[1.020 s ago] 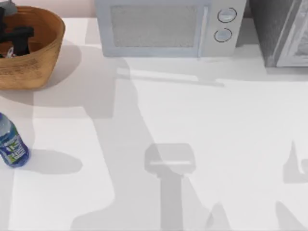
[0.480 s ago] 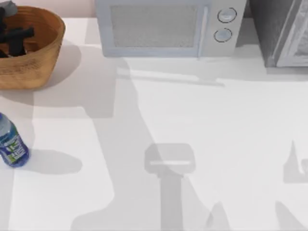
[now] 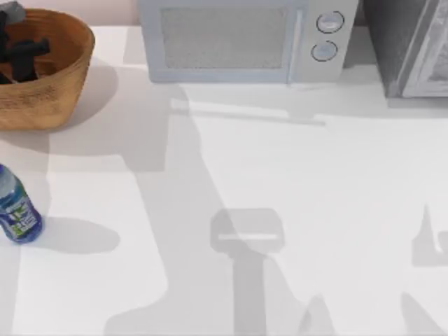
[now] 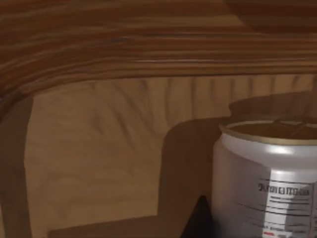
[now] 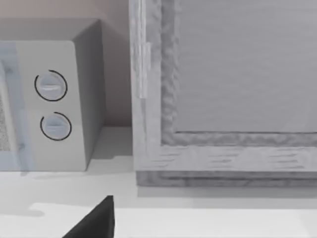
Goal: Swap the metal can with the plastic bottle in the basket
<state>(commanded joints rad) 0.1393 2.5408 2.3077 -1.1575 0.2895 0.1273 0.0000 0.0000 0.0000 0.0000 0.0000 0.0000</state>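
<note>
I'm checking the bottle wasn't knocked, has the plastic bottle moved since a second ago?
No. The plastic bottle stands at the same spot near the table's left edge, just as far below the basket as before.

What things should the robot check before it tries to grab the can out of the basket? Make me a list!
1. Metal can is inside the basket and standing upright: ok.
2. Left end effector is down inside the basket, close to the can: ok.
3. Left end effector fingers sit on both sides of the can: cannot tell.
4. Plastic bottle waits outside the basket, on the table near its left edge: ok.
5. Bottle stands well apart from the basket, out of the way of the lift: ok.
6. Right end effector is away from the basket, facing the grey cabinet: ok.
</note>
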